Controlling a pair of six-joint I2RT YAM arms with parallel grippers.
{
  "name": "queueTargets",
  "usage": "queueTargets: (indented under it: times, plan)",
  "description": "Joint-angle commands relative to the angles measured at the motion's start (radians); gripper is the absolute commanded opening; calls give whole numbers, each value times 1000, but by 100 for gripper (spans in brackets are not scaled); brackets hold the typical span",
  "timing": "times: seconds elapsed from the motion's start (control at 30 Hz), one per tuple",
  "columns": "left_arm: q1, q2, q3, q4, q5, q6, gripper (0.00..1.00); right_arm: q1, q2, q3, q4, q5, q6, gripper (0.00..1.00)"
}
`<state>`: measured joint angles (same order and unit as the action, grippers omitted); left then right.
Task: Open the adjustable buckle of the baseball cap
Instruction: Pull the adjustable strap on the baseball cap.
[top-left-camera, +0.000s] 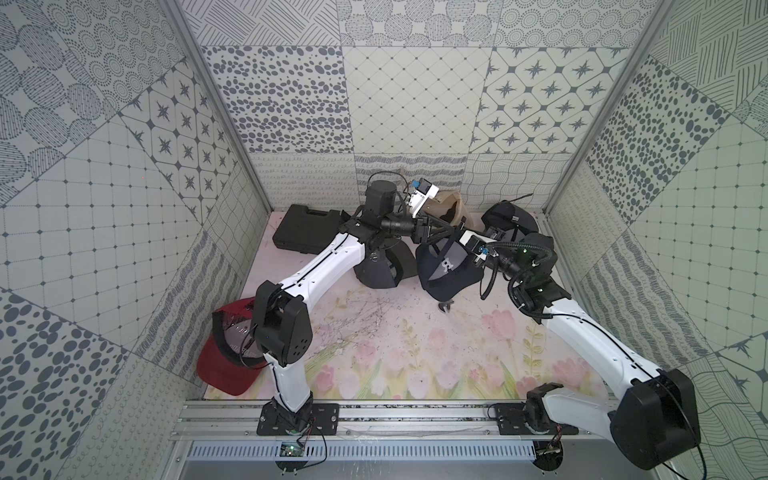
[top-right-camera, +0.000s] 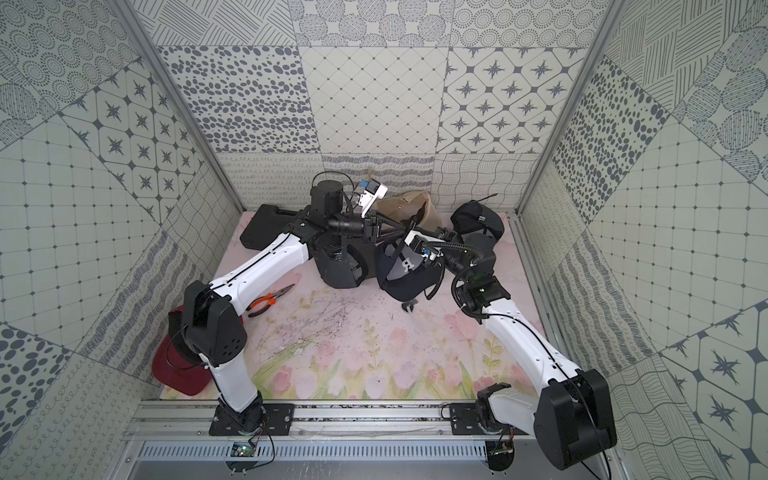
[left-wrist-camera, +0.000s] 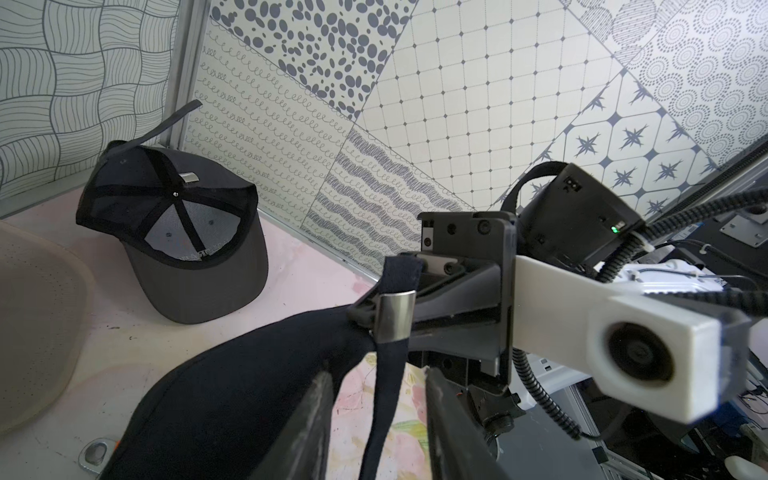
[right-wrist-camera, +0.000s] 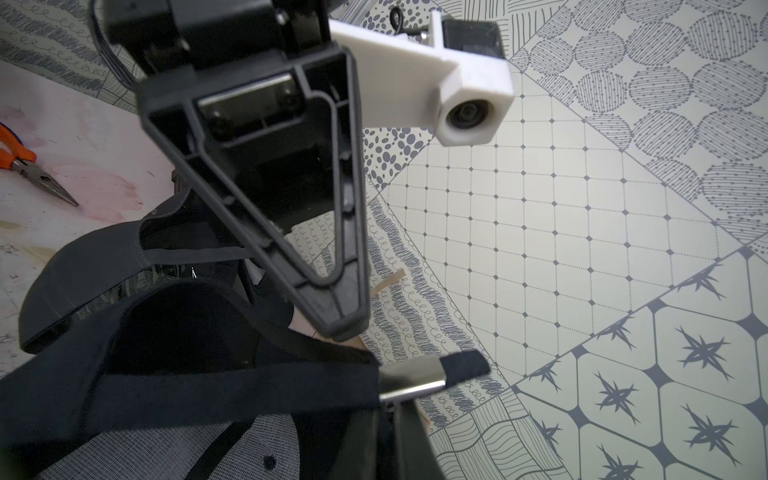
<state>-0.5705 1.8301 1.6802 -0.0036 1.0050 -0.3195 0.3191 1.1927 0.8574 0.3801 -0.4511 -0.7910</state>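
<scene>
We start at the left gripper (left-wrist-camera: 379, 405). Its 2 fingers (left-wrist-camera: 316, 419) stand spread, 1 on each side of the hanging strap (left-wrist-camera: 388, 370), with a gap on both sides, so nothing is pinched. The right gripper (right-wrist-camera: 395, 417) is pressed together on the rear band of the baseball cap (top-left-camera: 446, 270), right at the buckle (left-wrist-camera: 392, 318), and holds the cap up by that band. We cannot tell whether the brim clears the table (top-left-camera: 415, 357). In both top views the 2 grippers meet tip to tip at about 1 o'clock from the table's middle, and the cap hangs just below them toward the centre.

We judge the cap light, soft and floppy. The crown will sag and swing from any single hold, and the strap will fold rather than push. The buckle is the only stiff part, a small smooth metal clip that looks slippery. We would leave the right hold as the anchor and close the left fingers on the strap just under the buckle, or hook the clip's free edge. A lower hold would only gather slack.

Further out, a grey cap (left-wrist-camera: 199, 266) lies at 1 o'clock by the far corner. A tan cap (top-left-camera: 446, 203) lies at 12, a black case (top-left-camera: 305, 228) at 11, a red cap (top-left-camera: 226, 370) at 8 and pliers (top-right-camera: 270, 300) at 9.
</scene>
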Motion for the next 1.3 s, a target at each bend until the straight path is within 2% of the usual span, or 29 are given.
queueTargets:
  times: [0.0, 0.1, 0.33, 0.47, 0.6, 0.73, 0.97, 1.27]
  plan:
    - [-8, 21, 27, 50, 50, -26, 35, -7, -5, 27, 80, -22, 48, 0]
    - [-14, 29, 42, 27, 48, -12, 32, -8, -5, 27, 88, -33, 62, 0]
    - [-23, 50, 59, 42, 81, -34, 33, -8, -5, 16, 106, -38, 78, 0]
    - [-34, 60, 75, 16, 85, -17, 29, -8, -5, 13, 117, -36, 84, 0]
    - [-41, 72, 90, 3, 92, -8, 20, -8, -4, 9, 131, -28, 97, 0]
    - [-43, 75, 91, 2, 101, 0, 0, -9, -1, 8, 139, -10, 110, 0]
    - [-43, 81, 93, 3, 113, 3, 0, -8, 3, 14, 154, 8, 129, 0]
    - [-44, 78, 77, -2, 129, 22, 0, -8, 10, 43, 157, 100, 180, 0]
